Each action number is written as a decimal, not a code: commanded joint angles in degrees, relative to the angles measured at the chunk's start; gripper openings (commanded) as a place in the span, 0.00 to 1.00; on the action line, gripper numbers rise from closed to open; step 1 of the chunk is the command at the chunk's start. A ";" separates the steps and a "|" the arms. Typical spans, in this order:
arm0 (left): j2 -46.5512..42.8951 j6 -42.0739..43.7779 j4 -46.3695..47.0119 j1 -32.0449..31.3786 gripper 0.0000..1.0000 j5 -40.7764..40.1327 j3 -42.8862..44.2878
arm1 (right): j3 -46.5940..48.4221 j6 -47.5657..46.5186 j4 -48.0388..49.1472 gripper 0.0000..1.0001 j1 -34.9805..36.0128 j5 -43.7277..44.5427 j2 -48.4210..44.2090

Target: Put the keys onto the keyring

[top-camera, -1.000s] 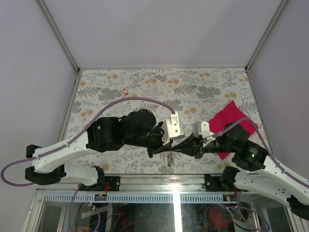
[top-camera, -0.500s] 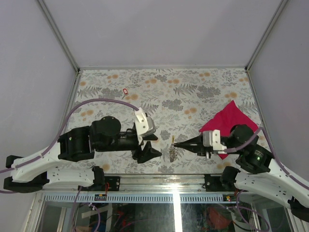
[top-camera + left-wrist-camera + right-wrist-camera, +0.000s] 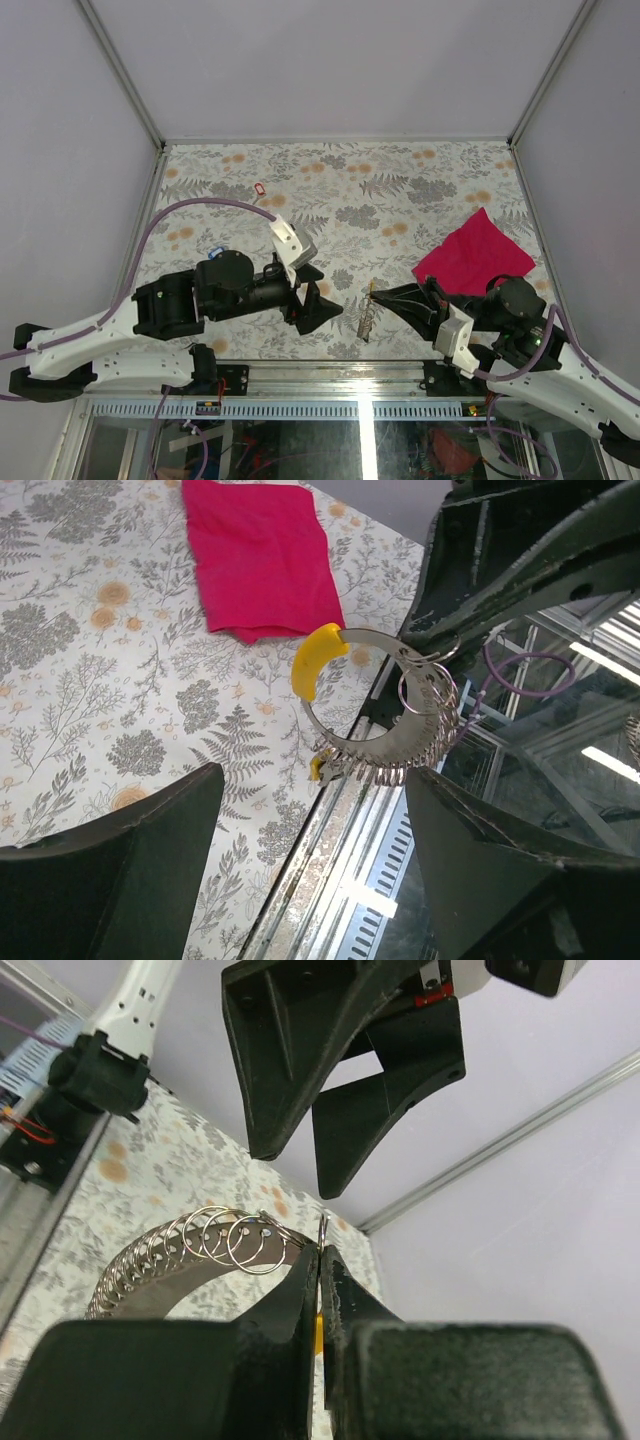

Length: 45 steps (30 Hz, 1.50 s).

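While the red key [image 3: 260, 188] lay alone on the far left of the tabletop [image 3: 400, 180], well apart from both arms, the work looked to be between keys: one seemed threaded, and another waited to be fetched.

Near the front edge, left of centre, the left hand [image 3: 322, 293] hung high with its jaws spread wide and nothing between them. It pointed right, toward the keyring [image 3: 367, 315], from which it stood a little apart. Its forearm ran in from the left, with the cable arching above it.

Just right of centre the keyring hung off the tabletop. In the left wrist view the yellow key [image 3: 318, 662] sat on its metal loop [image 3: 375, 755], beside a row of small rings.

The right hand [image 3: 380, 291] was pinched tight on the keyring's upper edge. It reached in from the right with its fingers aimed left, so that the two hands faced each other. Beyond it, on the right, lay the magenta cloth [image 3: 470, 255].

The next move probably fell to the left hand: swing far and left to the red key and take a fine pinch on something small and flat. Meanwhile the right hand would need to hold the loop steady.
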 commanded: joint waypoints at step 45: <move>12.79 -18.95 7.60 52.33 0.67 -11.41 -15.68 | 4.06 16.17 -16.12 0.00 -0.16 17.84 0.31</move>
